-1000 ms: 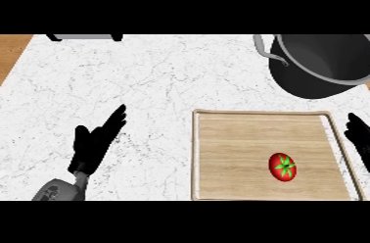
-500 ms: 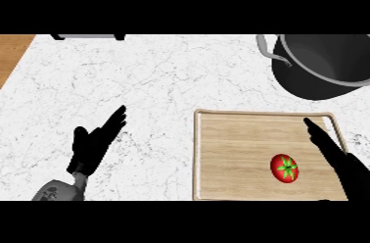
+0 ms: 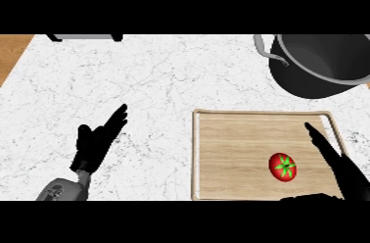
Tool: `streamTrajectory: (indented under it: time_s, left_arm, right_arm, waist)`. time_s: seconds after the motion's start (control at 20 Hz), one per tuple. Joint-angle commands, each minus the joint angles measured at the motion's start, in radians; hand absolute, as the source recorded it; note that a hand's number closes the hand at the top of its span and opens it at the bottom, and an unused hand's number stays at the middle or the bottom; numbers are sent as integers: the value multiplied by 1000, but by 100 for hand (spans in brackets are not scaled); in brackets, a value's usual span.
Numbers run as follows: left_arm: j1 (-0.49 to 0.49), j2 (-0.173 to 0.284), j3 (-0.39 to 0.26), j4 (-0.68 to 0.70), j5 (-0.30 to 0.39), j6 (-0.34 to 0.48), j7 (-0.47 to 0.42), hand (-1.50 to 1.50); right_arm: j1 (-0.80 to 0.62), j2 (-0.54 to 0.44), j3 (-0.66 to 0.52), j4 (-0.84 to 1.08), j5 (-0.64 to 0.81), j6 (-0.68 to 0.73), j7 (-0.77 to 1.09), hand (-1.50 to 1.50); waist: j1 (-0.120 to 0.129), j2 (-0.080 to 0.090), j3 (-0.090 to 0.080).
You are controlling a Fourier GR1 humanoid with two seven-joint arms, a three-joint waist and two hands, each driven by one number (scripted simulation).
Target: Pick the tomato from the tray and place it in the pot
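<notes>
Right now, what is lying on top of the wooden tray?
On the wooden tray lies one red tomato with a green stem. The open right hand reaches over the tray's right part, beside the tomato, and hides the surface beneath it.

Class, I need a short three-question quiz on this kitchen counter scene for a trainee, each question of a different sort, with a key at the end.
1. True or false: the tomato lies inside the pot.
2. Which hand is over the wooden tray? A) left hand B) right hand
3. Fill in: the pot stands beyond the tray's far ____ corner.

Key:
1. False; it lies on the tray.
2. B; its fingers are straight, just right of the tomato.
3. Right.
</notes>
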Motion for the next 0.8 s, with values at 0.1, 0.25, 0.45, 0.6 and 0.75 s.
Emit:
streamTrajectory:
  time_s: [0.1,0.25,0.45,0.6,0.75]
  left_arm:
    - [65,-20,38,-30,-34,-34,-34,0]
    - [26,-15,24,-82,-38,-19,69,0]
    - [51,-20,53,-94,-27,-42,58,0]
    - [-28,-32,83,13,-38,-68,46,0]
    - [5,-55,87,57,-76,-74,-29,0]
  right_arm:
    - [29,33,-127,93,-58,92,-155,-150]
    - [57,118,-69,112,-83,81,-260,-150]
    - [66,159,-105,135,-137,121,-340,-150]
    - [13,169,-160,210,-226,193,-354,-150]
    - [22,183,-200,219,-268,228,-350,-150]
  waist:
    - [0,-1,0]
    - [0,-1,1]
    - [2,-1,0]
    - [-2,1,0]
    - [-2,1,0]
